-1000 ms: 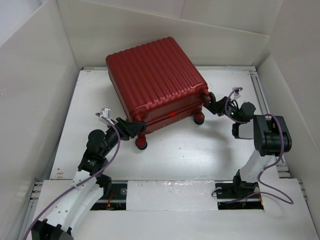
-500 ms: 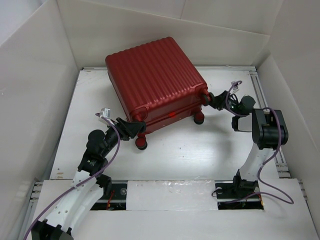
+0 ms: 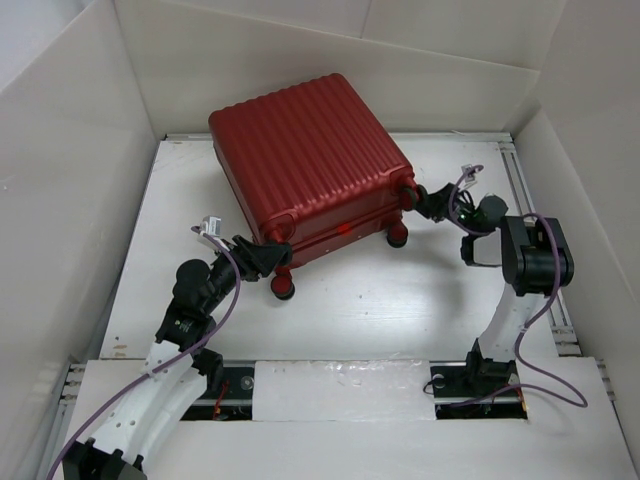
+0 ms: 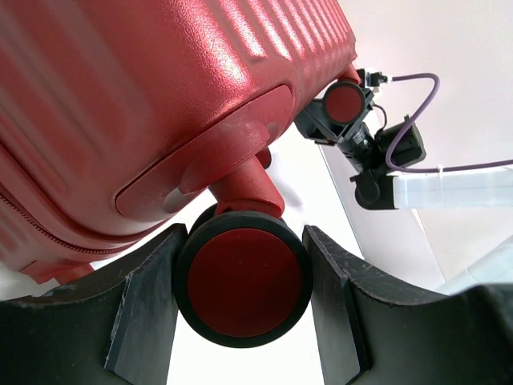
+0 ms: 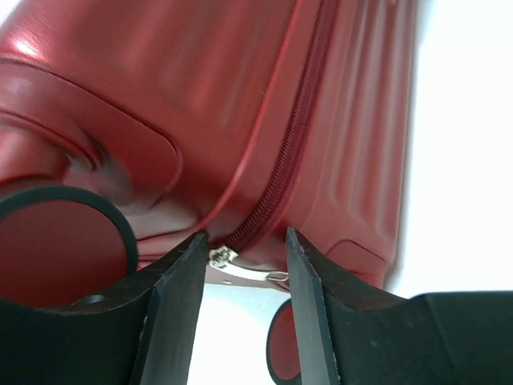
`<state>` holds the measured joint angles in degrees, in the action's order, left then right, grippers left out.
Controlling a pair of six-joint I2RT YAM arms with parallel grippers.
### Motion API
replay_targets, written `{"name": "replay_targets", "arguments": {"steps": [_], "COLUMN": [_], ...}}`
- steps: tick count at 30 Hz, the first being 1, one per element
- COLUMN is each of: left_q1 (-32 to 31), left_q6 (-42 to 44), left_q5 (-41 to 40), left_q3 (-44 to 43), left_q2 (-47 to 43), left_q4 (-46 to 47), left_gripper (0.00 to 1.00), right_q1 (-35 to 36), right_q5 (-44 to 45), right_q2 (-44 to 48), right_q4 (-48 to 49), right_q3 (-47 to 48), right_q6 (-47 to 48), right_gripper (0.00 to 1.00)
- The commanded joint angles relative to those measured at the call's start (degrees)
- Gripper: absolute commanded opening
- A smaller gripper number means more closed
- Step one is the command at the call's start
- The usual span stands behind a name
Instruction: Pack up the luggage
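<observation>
From above: shows the luggage (image 3: pixel 310 160) closed and flat toward 12 o'clock of the worktop (image 3: pixel 380 300), with the left hand (image 3: pixel 262 258) at its 7 o'clock corner and the right hand (image 3: pixel 418 198) at 4 o'clock. Hides both grips.

Left wrist: reveals fingers pinching a wheel (image 4: pixel 243 281) from 9 and 3 o'clock.

Right wrist: reveals fingers flanking the zip pull (image 5: pixel 240 269); cannot tell whether pinched or merely straddled.

Likely unzipping: hold the wheel as anchor, confirm the pinch, then draw along the zip, never away from the shell.
</observation>
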<state>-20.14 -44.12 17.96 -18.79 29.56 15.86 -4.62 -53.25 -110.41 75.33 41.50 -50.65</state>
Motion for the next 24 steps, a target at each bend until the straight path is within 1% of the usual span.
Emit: {"name": "replay_targets", "arguments": {"steps": [1,4,7,12,13,16,22,23,24], "left_q1": [-0.51,-0.51,-0.51,-0.51,-0.51,-0.51,-0.51,-0.51,-0.51], "left_q6": [-0.79,-0.79,-0.79,-0.79,-0.79,-0.79,-0.27,-0.27,-0.27], "left_q5": [4.19,4.19,4.19,4.19,4.19,4.19,4.19,4.19,4.19], "left_q3": [-2.66,-2.66,-2.66,-2.66,-2.66,-2.66,-2.66,-2.66,-2.66], "left_q2": [-1.26,-1.26,-1.79,-1.79,-2.31,-2.32,-1.79,-1.79,-1.79], "left_q4": [5.06,5.06,5.06,5.06,5.06,5.06,5.06,5.06,5.06], "left_gripper": [0.0,0.0,0.0,0.0,0.0,0.0,0.0,0.0,0.0], "right_q1": [2.6,2.6,2.6,4.62,5.41,5.94,5.94,6.55,7.08], "right_q5": [-0.01,2.79,3.95,4.48,5.0,6.14,6.15,6.75,6.76], "right_q2": [-0.33,1.16,2.48,4.23,4.24,6.78,8.01,8.02,8.63], "right_q4": [28.47,28.47,25.49,18.29,15.58,13.18,6.85,6.85,4.76], "right_q3": [-2.55,-4.49,-5.89,-3.18,-3.18,-3.7,-1.68,-1.68,-1.68], "right_q6": [1.96,3.36,5.74,9.25,10.91,13.47,15.5,16.19,16.98], "right_gripper": [0.49,0.49,0.49,0.49,0.49,0.49,0.48,0.48,0.48]}}
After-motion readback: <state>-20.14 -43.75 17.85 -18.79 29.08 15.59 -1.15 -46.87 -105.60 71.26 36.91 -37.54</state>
